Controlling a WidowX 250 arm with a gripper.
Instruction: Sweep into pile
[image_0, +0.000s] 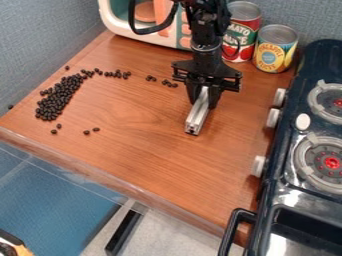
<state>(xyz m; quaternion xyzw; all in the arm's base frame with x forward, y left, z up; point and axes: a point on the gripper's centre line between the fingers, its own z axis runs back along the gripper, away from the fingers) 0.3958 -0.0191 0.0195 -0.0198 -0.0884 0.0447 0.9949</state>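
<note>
My gripper (204, 97) hangs over the right half of the wooden counter, shut on a silver bar-like tool (198, 114) that points down toward the front. Most of the black beans (57, 98) lie in an elongated pile at the counter's left. A thin row of beans (113, 74) runs from the pile's upper end toward the right, with a few more beans (171, 83) left of the gripper. Several single beans (87, 132) are scattered below the pile, apart from it.
Two cans, one tomato (243, 31) and one pineapple (274, 48), stand behind the gripper beside a toy microwave (123, 17). At the right is a dark toy stove (287, 165) with knobs facing the counter (167, 170). The counter's front edge drops off at the lower left.
</note>
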